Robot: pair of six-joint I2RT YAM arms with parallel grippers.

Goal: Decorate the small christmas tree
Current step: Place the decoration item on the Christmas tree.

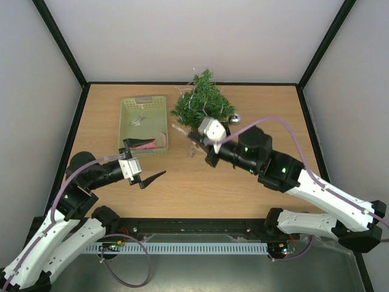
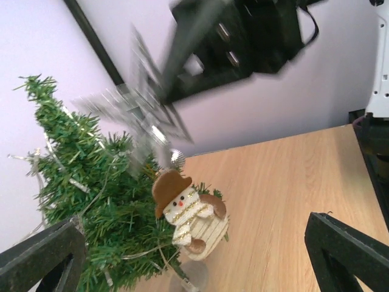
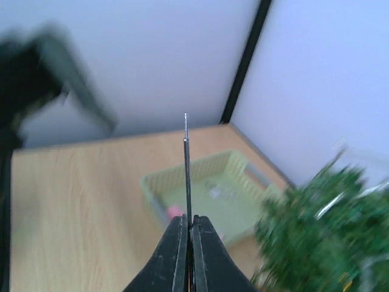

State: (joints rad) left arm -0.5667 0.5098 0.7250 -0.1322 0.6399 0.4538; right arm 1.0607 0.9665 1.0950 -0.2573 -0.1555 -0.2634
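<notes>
The small christmas tree (image 1: 203, 100) stands at the back middle of the table, strung with silvery strands. In the left wrist view the tree (image 2: 85, 207) carries a snowman ornament (image 2: 189, 214) with a brown hat. My left gripper (image 1: 144, 162) is open and holds nothing, in front of the basket and left of the tree. My right gripper (image 1: 196, 148) is shut on a thin silver snowflake ornament (image 2: 137, 115) just in front of the tree. In the right wrist view that ornament (image 3: 187, 164) shows edge-on between the closed jaws of the right gripper (image 3: 189, 218).
A pale green basket (image 1: 126, 115) sits left of the tree with a pink item (image 1: 146, 145) and a silvery piece (image 1: 140, 120) inside. A small silver ball (image 1: 236, 117) hangs at the tree's right side. Walls with black frame posts enclose the table.
</notes>
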